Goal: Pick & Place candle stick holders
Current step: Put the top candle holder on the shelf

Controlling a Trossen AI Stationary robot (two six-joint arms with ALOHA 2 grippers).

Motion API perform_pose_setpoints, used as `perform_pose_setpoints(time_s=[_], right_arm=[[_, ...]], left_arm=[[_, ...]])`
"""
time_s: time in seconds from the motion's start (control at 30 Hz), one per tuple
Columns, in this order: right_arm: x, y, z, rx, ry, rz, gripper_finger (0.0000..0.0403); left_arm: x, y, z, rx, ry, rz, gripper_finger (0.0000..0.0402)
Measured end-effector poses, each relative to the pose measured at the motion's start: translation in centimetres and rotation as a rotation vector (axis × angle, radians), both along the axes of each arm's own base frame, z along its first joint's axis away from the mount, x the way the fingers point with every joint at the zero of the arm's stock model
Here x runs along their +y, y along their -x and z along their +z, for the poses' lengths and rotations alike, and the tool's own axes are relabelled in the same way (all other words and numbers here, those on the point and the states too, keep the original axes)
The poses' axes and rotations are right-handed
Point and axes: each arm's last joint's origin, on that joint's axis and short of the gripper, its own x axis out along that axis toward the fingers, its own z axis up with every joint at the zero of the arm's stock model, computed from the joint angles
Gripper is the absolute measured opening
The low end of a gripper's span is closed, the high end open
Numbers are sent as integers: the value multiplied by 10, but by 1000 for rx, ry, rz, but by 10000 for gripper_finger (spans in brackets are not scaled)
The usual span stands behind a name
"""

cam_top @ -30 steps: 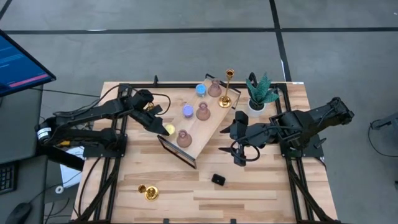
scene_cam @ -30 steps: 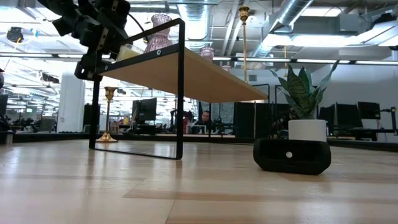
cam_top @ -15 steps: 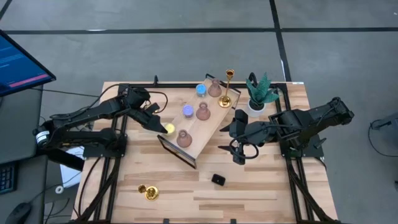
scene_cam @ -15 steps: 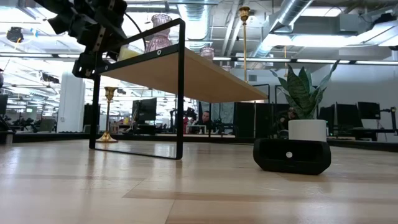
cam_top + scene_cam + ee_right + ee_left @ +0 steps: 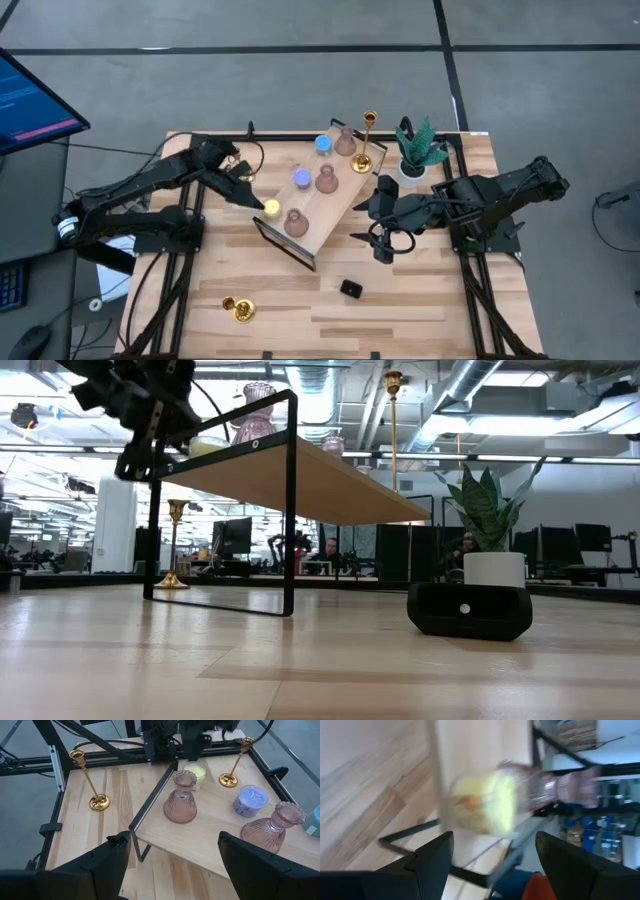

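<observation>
- Backing away from the raised shelf, the left gripper [image 5: 243, 187] now sits a little farther toward the table's left side than a second ago, and the yellow candle holder [image 5: 272, 207] stays put on the shelf corner.
- Its fingers [image 5: 432, 862] stand apart with nothing between them; the left wrist view shows the yellow holder just ahead of the gap, blurred.
- The right gripper [image 5: 379, 243] hangs beside the shelf's right edge, fingers [image 5: 107, 860] spread and empty, unmoved.
- On the wooden shelf [image 5: 340, 205] stand three dusty-pink bulbous holders [image 5: 296, 222], one violet round holder [image 5: 301, 178], one blue round holder [image 5: 323, 143] and a tall gold stemmed holder [image 5: 364, 160] at the far end.
- The yellow holder sits at the shelf's left corner, just beside the nearest pink one.
- Another gold stemmed holder [image 5: 238, 307] stands upright on the table [image 5: 400, 310] near the front left, well apart from the shelf.
- In the right wrist view two gold stemmed holders [image 5: 92, 785] stand upright on the table beyond the shelf.
- A white-potted green plant [image 5: 416, 152] stands near the shelf's far right end, and a small black block [image 5: 350, 289] lies on the table in front of the shelf.
</observation>
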Motion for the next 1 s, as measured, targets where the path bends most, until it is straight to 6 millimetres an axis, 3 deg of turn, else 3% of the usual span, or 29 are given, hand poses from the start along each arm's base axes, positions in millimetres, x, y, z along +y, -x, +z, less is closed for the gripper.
perform_pose_setpoints(time_s=[0.23,0.37,0.47,0.57,0.67,0.8,1.0], right_arm=[[-6,-2,0,0,0,-22,292],[-11,-3,0,5,-7,-19,292],[-13,-4,0,5,-8,-24,292],[-14,-4,0,6,-2,-22,292],[-14,-3,4,7,7,-16,292],[-14,7,16,56,19,-13,292],[-18,28,39,112,37,-47,292]], left_arm=[[8,14,52,-197,-74,35,282],[14,22,95,-392,-262,84,282],[19,27,127,-569,-480,221,282],[25,32,143,-647,-637,449,282],[30,40,146,-608,-762,632,282],[35,42,139,-517,-799,706,282],[44,55,107,-65,-916,761,282]])
